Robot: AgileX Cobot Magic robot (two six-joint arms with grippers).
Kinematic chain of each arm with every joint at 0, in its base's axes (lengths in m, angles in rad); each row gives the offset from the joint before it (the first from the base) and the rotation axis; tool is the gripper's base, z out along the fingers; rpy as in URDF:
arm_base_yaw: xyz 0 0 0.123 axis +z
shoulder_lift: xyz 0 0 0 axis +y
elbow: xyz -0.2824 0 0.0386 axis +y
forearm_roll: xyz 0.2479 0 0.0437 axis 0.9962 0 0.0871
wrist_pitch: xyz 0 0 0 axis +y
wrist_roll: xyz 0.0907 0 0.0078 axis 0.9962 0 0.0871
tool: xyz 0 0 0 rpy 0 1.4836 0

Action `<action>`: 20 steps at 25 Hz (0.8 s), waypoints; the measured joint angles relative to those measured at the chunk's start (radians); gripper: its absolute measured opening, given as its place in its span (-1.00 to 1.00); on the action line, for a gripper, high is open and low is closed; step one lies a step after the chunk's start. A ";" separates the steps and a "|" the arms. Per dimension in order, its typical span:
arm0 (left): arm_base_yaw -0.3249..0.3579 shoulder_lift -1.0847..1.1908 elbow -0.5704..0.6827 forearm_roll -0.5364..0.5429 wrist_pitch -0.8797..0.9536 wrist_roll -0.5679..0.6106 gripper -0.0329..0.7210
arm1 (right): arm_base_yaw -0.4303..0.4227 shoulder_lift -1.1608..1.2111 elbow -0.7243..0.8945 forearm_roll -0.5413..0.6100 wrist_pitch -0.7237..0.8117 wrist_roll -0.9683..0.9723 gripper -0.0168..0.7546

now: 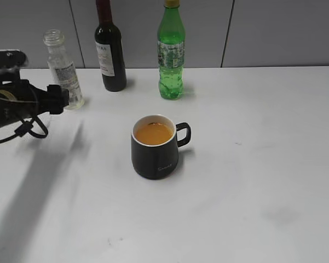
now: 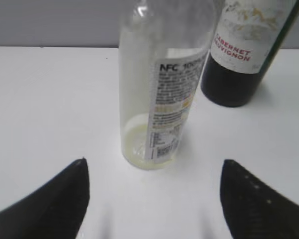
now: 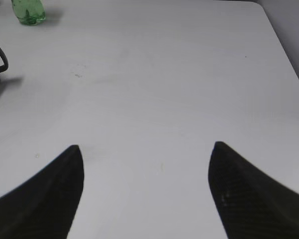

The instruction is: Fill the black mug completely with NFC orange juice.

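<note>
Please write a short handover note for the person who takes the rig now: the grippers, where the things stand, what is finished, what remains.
Left gripper: open, empty, just in front of the slim clear NFC juice bottle, not touching it.
Right gripper: open, empty, over bare white table.
The juice bottle stands upright and uncapped at the back left, almost empty, beside the dark wine bottle and the green soda bottle.
The squat matte-black mug stands mid-table, holding opaque orange juice to a little below the white rim.
Done: pouring, bottle set down.
Left: judge whether the mug counts as full; retract the left arm.
</note>
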 joint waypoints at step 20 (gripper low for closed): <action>0.000 -0.860 0.001 -0.003 1.559 -0.015 0.65 | 0.000 0.000 0.000 0.000 0.000 0.000 0.58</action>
